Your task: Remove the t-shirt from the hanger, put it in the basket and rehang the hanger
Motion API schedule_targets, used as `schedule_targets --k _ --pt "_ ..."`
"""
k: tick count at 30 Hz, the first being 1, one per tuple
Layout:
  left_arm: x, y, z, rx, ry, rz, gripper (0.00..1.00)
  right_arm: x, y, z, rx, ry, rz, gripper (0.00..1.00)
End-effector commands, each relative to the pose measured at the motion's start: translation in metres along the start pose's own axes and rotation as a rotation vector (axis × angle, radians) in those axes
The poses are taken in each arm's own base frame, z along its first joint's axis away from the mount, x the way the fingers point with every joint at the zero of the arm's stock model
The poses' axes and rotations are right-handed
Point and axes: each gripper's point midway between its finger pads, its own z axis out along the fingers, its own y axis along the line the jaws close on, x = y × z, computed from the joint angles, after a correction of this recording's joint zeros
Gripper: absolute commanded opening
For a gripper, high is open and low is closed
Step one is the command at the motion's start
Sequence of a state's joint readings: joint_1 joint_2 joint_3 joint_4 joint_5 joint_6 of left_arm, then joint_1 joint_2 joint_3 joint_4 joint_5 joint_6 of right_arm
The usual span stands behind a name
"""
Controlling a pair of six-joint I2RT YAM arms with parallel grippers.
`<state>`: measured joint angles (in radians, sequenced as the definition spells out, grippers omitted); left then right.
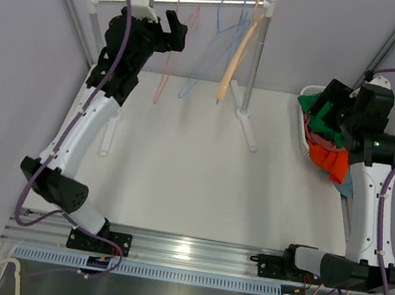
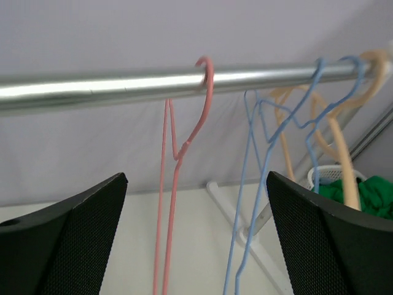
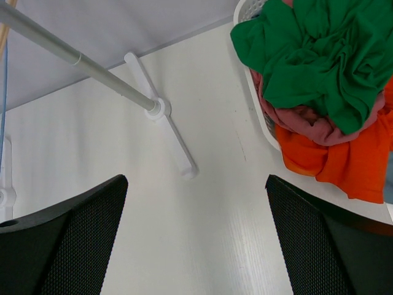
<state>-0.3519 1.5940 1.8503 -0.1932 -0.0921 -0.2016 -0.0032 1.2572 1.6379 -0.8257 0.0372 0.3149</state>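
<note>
White desk under both arms. Left jaws, spread and empty, face the pink hanger on the rail at 12 o'clock; right jaws, spread too, hang over the basket at 3 o'clock. That hanger and its neighbours look bare; the green shirt tops the basket pile. Task looks done: back both arms off slowly, clear of the rail.

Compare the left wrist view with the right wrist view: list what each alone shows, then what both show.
Left wrist only: the pink hanger hooked on the metal rail. Right wrist only: the orange garment and a dusty-pink garment under the green one. Both: the green garment, the white basket and the rack's white foot.
</note>
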Motion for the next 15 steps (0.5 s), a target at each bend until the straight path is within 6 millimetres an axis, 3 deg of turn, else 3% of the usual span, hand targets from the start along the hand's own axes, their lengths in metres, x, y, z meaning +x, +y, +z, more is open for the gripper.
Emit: schedule_targets --k 1,4,6,7,9,10,11,13,14,15 --pt "-0.092 -0.016 -0.057 0.067 -0.22 -0.024 1.0 0.004 0.015 -0.008 -0.056 0.001 -0.014 0.99" --pt "-0.108 -0.016 -0.086 0.063 -0.238 -0.075 0.99 0.011 0.023 -0.009 -0.109 0.009 -0.027 0.99" --pt "-0.1 -0.01 -0.1 0.033 -0.197 -0.117 0.99 0.012 0.029 -0.014 -0.152 -0.005 -0.031 0.99" --pt "-0.102 -0.011 -0.118 0.034 -0.197 -0.165 0.99 0.015 0.03 -0.014 -0.161 -0.004 -0.032 0.99" --pt "-0.065 -0.007 -0.13 0.023 -0.089 -0.194 1.0 0.022 0.034 -0.019 -0.198 0.003 -0.033 0.99" --pt "-0.059 -0.011 -0.14 0.044 -0.071 -0.24 0.99 0.025 0.034 -0.021 -0.208 0.004 -0.035 0.99" --pt "-0.025 -0.01 -0.151 0.059 -0.009 -0.254 0.99 0.037 0.031 -0.018 -0.208 0.029 -0.033 0.99" --pt "-0.007 -0.026 -0.172 0.153 0.033 -0.297 1.0 0.042 0.038 -0.032 -0.276 -0.002 -0.035 0.99" --pt "-0.012 -0.028 -0.194 0.179 0.008 -0.309 1.0 0.068 0.031 -0.025 -0.277 0.042 -0.028 0.99" --pt "0.038 -0.022 -0.193 0.164 0.112 -0.318 1.0 0.065 0.038 -0.042 -0.343 -0.021 -0.029 0.99"
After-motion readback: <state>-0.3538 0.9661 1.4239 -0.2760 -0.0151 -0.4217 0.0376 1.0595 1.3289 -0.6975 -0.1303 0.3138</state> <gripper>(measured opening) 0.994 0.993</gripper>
